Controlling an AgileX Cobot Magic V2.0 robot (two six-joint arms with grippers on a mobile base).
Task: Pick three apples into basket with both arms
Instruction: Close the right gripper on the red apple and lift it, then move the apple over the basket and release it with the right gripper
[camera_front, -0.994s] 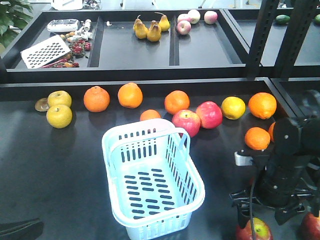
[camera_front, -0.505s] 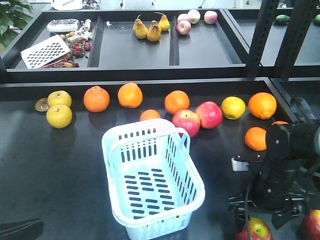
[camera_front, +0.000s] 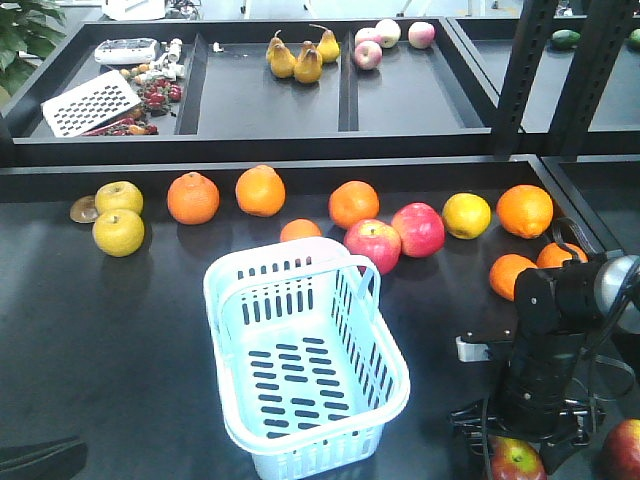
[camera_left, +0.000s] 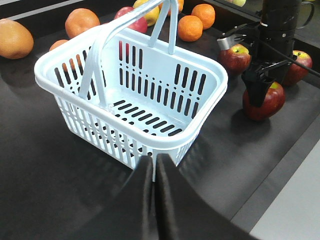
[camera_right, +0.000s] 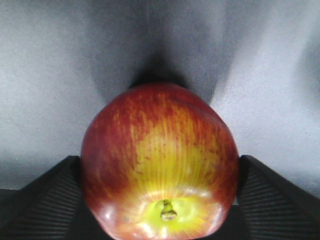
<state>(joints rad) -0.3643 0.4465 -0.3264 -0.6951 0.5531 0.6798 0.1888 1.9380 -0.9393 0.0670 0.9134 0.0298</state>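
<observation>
The pale basket (camera_front: 215, 290) stands empty mid-table; it also shows in the left wrist view (camera_left: 210, 75). My right gripper (camera_front: 515, 440) points down over a dark red apple (camera_front: 515, 462) at the front right. In the right wrist view this apple (camera_right: 160, 140) rests on the table between the two fingers of the right gripper (camera_right: 160, 167), jaws open and close to its sides. Two more dark red apples (camera_left: 235, 57) (camera_left: 299, 67) lie beside it. My left gripper (camera_left: 154, 170) is shut and empty, well to the left of the basket.
Several oranges (camera_front: 193, 197), two pink-red apples (camera_front: 373, 243) and yellow apples (camera_front: 118, 232) lie in a row behind the basket. Two oranges (camera_front: 505, 272) sit just behind the right arm (camera_front: 545, 340). Raised trays with pears (camera_front: 300, 55) and black posts (camera_front: 520, 70) stand at the back.
The right arm has lowered, bringing its open fingers down around the front apple. One of the oranges behind it has come into fuller view. The basket has not moved.
</observation>
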